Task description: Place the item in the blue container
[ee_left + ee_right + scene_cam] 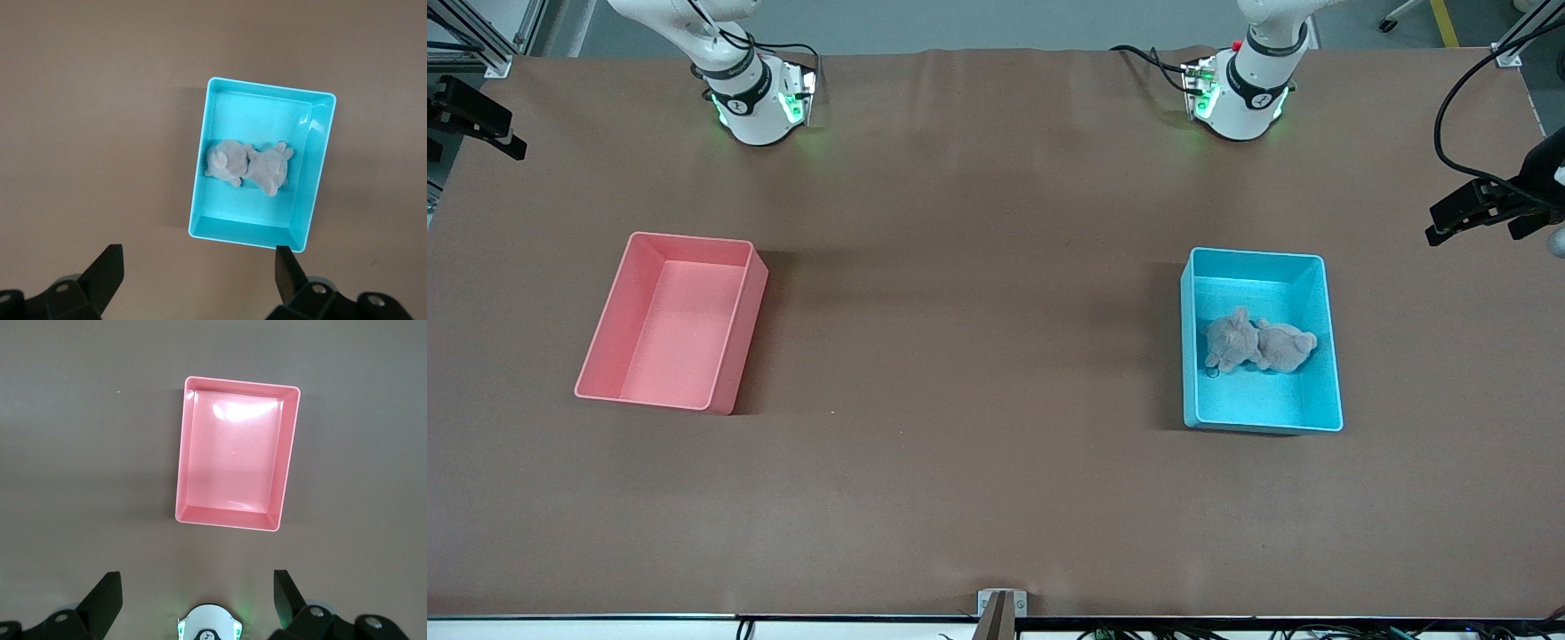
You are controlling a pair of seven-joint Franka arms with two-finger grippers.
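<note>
The blue container (1330,356), smooth rectangular plastic at frame right, ran top to bottom and held a plush toy (1257,342) lying crosswise. Left gripper (200,270) and right gripper (197,590) waited aloft, fingers apart.

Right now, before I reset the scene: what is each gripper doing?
Left gripper: open, holding nothing, above the light-blue rectangular plastic bin.
Right gripper: open, holding nothing, above the pink rectangular plastic bin.

White arm bases (756,107) with black bands, green indicator lights, black cables, black wedge-shaped fingers (107,273).
</note>
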